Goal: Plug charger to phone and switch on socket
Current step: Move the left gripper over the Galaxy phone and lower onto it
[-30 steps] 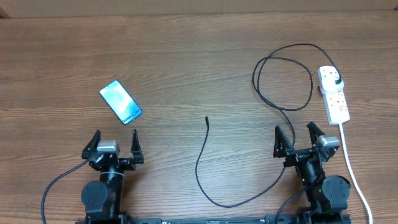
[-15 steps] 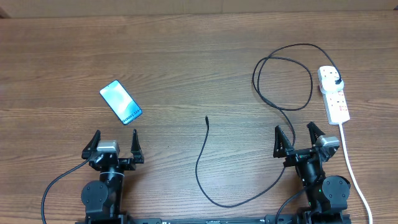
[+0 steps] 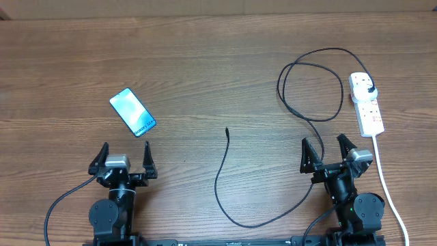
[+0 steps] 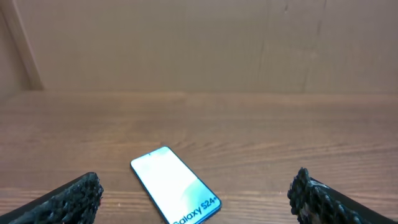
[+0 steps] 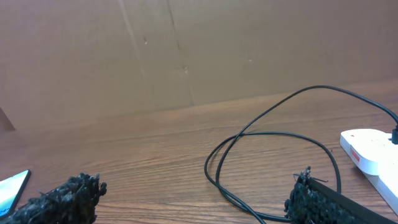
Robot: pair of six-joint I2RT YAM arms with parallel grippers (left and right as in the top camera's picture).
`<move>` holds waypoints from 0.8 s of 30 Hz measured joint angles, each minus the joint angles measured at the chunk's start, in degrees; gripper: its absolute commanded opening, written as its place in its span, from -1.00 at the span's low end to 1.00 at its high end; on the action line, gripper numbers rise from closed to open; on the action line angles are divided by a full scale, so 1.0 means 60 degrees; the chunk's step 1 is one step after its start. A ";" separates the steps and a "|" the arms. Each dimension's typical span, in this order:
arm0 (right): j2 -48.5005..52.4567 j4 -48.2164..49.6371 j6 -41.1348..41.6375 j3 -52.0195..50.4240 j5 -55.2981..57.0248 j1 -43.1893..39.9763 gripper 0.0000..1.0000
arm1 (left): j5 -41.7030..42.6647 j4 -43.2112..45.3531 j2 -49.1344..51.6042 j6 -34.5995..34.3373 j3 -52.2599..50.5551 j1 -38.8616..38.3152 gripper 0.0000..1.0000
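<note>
Both pincers are held apart and empty: the left pincer just beside the phone, the right pincer far to its right. The charger is judged limp and light; it is best gripped just behind its tip, right of the phone.

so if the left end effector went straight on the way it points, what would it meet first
Probably the phone, lying flat straight ahead of the open left end effector. Its height over the table is unclear, so it could pass just above.
</note>
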 measured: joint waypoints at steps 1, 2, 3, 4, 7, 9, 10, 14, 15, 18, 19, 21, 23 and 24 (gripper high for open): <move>0.0000 0.0004 0.0000 0.0000 0.0004 0.0000 1.00 | 0.0047 0.0044 0.0000 0.0004 0.0000 0.0000 1.00; 0.0000 0.0000 0.0004 0.0000 0.0000 0.0000 1.00 | 0.0084 0.0069 0.0000 0.0000 0.0000 0.0000 1.00; 0.0000 0.0004 0.0000 0.0000 0.0004 0.0000 1.00 | 0.0168 0.0080 0.0000 0.0000 0.0000 0.0000 1.00; 0.0000 0.0004 0.0000 0.0000 0.0004 0.0000 1.00 | 0.0233 0.0080 0.0000 0.0000 0.0000 0.0000 1.00; 0.0000 0.0004 0.0000 0.0000 0.0004 0.0000 1.00 | 0.0572 0.0004 0.0000 0.0000 0.0022 0.0000 1.00; 0.0000 0.0004 0.0004 0.0000 0.0004 0.0000 1.00 | 0.0645 -0.0477 0.0007 0.0004 0.0178 0.0000 1.00; 0.0000 0.0004 0.0000 0.0000 0.0007 0.0000 1.00 | 0.0696 -0.0790 0.0036 0.0000 0.0368 0.0000 1.00; -0.0007 -0.0007 0.0000 0.0000 0.0004 0.0000 1.00 | 0.0769 -0.1668 0.1293 0.0000 0.1989 0.0000 1.00; -0.0015 0.0000 0.0004 0.0000 0.0000 0.0000 1.00 | 0.0772 -0.1796 0.2157 0.0000 0.2663 0.0000 0.99; -0.0022 -0.0004 0.0004 0.0000 0.0004 0.0000 1.00 | 0.0772 -0.2186 0.4401 -0.0004 0.4248 0.0000 1.00; -0.0018 0.0004 0.0000 0.0000 0.0007 0.0000 1.00 | 0.0765 -0.2310 0.4728 0.0000 0.4477 0.0000 1.00; -0.0033 -0.0004 0.0000 0.0000 0.0000 0.0000 1.00 | 0.0769 -0.3694 0.6783 0.0000 0.6277 0.0000 1.00; -0.0036 -0.0007 0.0000 0.0000 0.0000 0.0000 1.00 | 0.0765 -0.5136 0.8123 0.0000 0.7621 0.0000 1.00; -0.0033 0.0004 0.0000 0.0000 0.0000 0.0000 1.00 | 0.0769 -0.6339 0.9395 0.0000 0.9082 0.0000 1.00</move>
